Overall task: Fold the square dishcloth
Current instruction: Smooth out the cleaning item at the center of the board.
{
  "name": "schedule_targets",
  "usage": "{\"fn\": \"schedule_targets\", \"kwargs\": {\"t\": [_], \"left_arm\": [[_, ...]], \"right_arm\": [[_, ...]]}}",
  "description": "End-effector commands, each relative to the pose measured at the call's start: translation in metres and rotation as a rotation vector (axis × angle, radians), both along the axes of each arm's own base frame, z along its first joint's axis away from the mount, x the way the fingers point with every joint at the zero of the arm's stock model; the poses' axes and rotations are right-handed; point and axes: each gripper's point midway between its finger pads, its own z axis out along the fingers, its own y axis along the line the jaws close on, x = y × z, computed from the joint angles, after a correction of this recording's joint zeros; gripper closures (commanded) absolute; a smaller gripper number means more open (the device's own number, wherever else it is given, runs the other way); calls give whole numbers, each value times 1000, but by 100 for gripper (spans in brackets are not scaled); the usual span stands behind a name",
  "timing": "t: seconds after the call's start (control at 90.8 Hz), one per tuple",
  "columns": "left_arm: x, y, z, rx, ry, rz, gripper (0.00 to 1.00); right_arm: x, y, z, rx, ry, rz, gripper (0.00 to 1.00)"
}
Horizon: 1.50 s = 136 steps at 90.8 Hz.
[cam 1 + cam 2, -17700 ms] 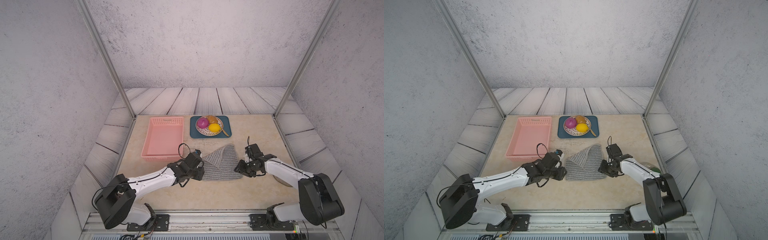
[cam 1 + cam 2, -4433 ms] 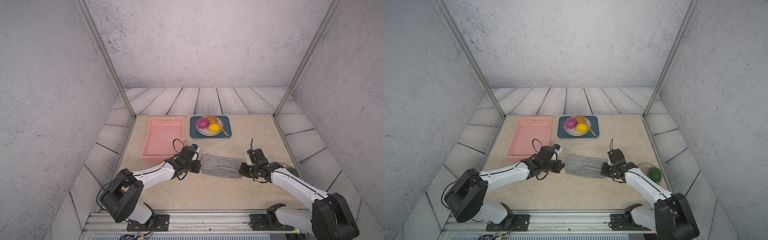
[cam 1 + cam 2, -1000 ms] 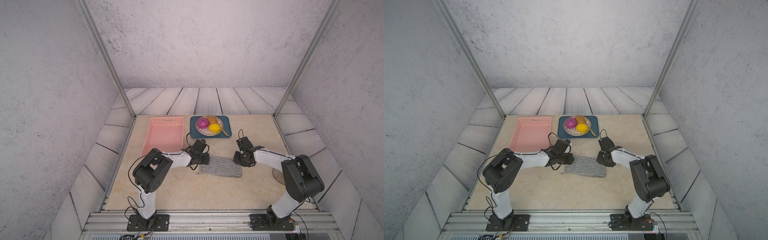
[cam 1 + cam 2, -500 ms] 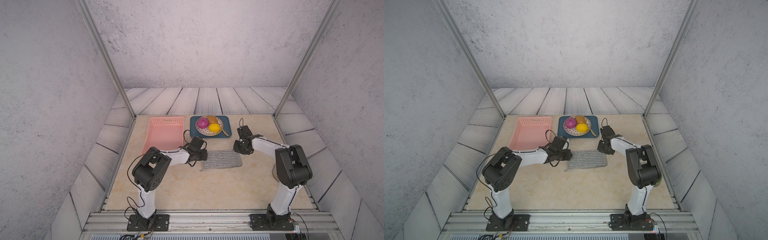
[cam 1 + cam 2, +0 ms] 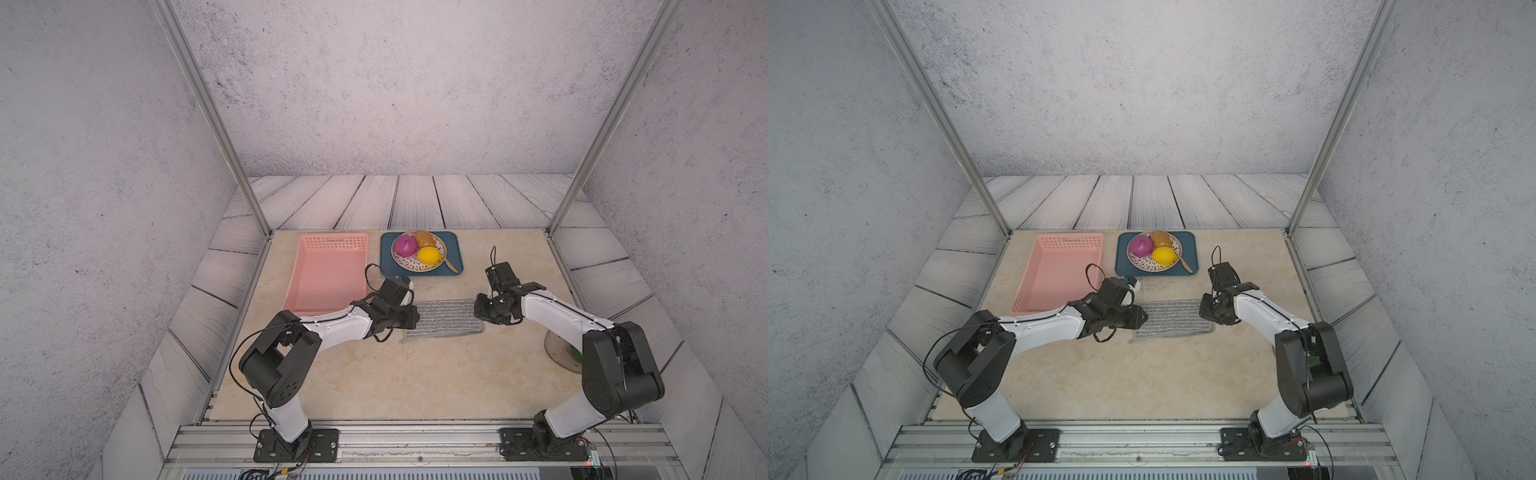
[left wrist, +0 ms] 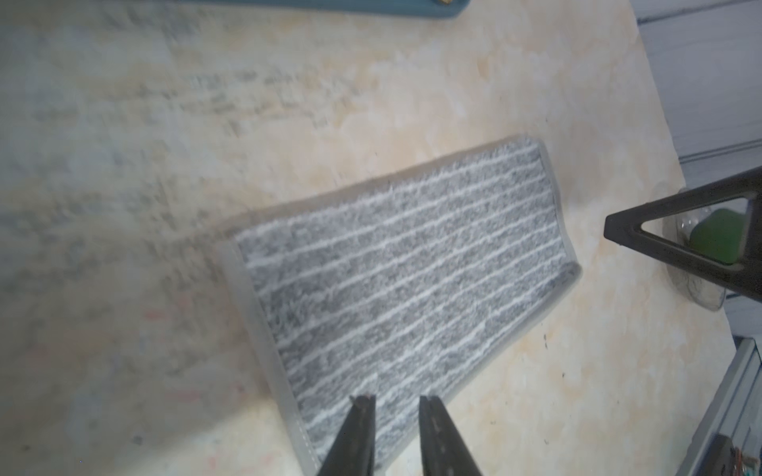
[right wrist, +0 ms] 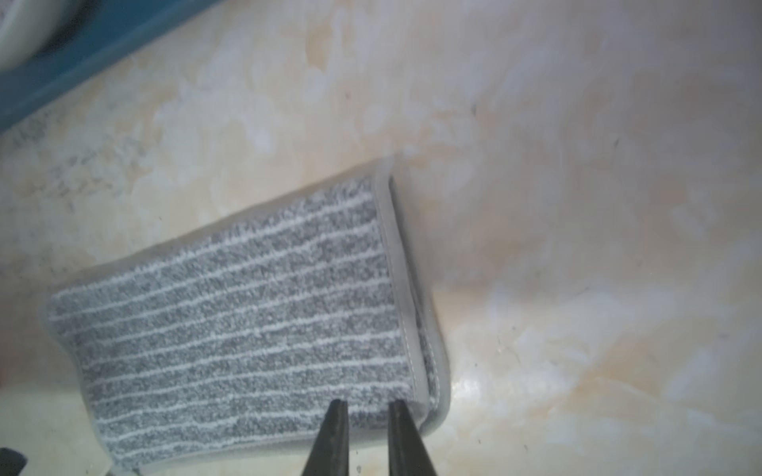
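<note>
We saw the fuzzy grey white-striped dishcloth (image 5: 444,318) stretch lengthwise from the left gripper (image 6: 396,399) to the right gripper (image 7: 368,404), each with jaws slightly apart, empty.

The beige marbled table (image 5: 374,374) carries four things — pink basket (image 5: 328,278), blue tray (image 5: 454,245), folded square dishcloth (image 5: 446,318), clear bowl (image 5: 559,353).

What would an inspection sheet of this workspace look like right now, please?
Surface: beige marbled table, no spills seen.
Job's things: square dishcloth lies flat, folded into a strip.
Clutter: pink basket, blue tray with fruit plate, clear container by the right arm.
Grippers: left gripper and right gripper narrowly open over the dishcloth's ends, holding nothing.
Cables: black cable loops at both wrists.
Surroundings: grey walls, plank floor, metal posts.
</note>
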Motion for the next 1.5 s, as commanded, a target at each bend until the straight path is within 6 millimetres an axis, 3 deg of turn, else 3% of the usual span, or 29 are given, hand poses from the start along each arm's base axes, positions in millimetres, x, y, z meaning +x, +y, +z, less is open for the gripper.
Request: {"fn": "schedule_targets", "kwargs": {"t": [0.0,0.176,0.319,0.561,0.914,1.035,1.178,1.266,1.486], "left_arm": [[-12,-2,-11,-9,48,-25,73],[-14,0,-36,22,93,-12,74],[-16,8,-52,60,116,9,74],[-27,18,-66,79,143,11,76],[-45,20,-58,66,133,-6,75],[-48,22,-49,54,116,-3,74],[-44,22,-25,36,67,3,56],[-39,25,-9,36,31,17,48],[-33,33,25,38,-47,50,45]], "right_arm": [[-14,16,-4,88,17,17,83],[-24,5,-39,27,94,-13,85],[-30,-6,-56,-35,140,-43,86],[-41,-10,-55,-44,169,-59,86],[-82,-6,-64,31,267,-71,87],[-87,-12,-57,14,257,-77,87],[-77,-15,-32,-9,197,-65,86],[-67,-17,-12,-25,146,-64,79],[-40,-29,24,-99,48,-79,72]]}}
